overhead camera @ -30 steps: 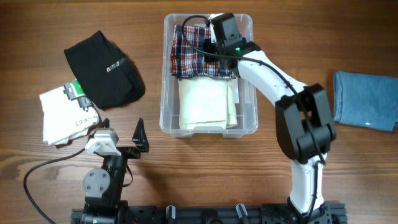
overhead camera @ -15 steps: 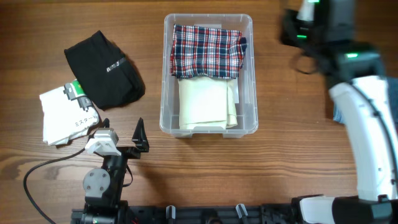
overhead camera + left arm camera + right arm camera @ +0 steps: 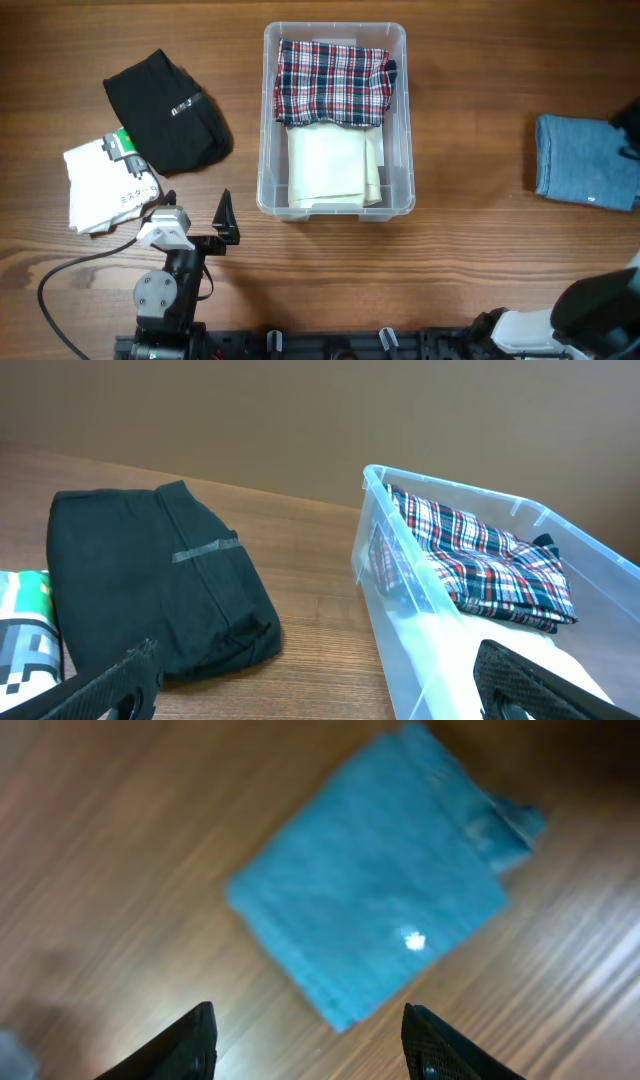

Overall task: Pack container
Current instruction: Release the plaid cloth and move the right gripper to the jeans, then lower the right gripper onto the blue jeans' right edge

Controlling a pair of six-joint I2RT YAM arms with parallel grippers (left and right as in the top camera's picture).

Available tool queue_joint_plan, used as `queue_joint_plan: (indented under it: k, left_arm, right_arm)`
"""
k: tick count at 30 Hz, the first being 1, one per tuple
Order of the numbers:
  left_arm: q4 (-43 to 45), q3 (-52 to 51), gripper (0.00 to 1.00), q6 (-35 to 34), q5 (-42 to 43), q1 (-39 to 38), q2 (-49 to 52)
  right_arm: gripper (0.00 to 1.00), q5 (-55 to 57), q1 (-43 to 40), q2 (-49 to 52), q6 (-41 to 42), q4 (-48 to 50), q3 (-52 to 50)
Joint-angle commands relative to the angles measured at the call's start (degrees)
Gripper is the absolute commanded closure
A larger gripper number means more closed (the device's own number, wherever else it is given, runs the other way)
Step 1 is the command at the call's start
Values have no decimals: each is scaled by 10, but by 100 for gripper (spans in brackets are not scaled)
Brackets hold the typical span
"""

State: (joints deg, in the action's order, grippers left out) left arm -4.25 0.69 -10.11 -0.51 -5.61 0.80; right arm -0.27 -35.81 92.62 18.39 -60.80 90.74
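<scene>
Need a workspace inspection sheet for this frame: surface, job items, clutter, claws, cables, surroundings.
Surface: wooden table, no damage seen.
Job's things: clear bin mid-table, upright, no lid; inside, a plaid cloth at the far end overlaps a cream cloth.
Clutter: black garment and white printed cloth left of the bin; blue cloth right of it.
Claws: left claw open, empty, near the bin's front left corner; right claw open, empty, above the blue cloth.
Cables: black cable loops on the table by the left arm's base.
Surroundings: plain tan wall behind the table.
</scene>
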Motion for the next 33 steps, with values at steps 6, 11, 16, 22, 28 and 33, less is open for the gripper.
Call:
queue_joint_plan:
  k: [6, 11, 16, 22, 28, 33]
  left_arm:
    - [1, -4, 0, 9, 5, 4, -2]
    - [1, -4, 0, 9, 5, 4, -3]
    - [1, -4, 0, 9, 5, 4, -3]
    - [1, -4, 0, 9, 5, 4, -3]
    - [1, -4, 0, 9, 5, 4, -3]
    - [1, -4, 0, 9, 5, 4, -3]
  right_arm:
    - [38, -22, -81, 28, -4, 81, -118]
    - [33, -36, -83, 29, -2, 187, -219]
    - [69, -76, -83, 31, -6, 259, -258]
    - [96, -68, -83, 44, -12, 299, -258]
    - [96, -50, -83, 54, -19, 364, -257]
    - [96, -17, -83, 54, -19, 420, -257]
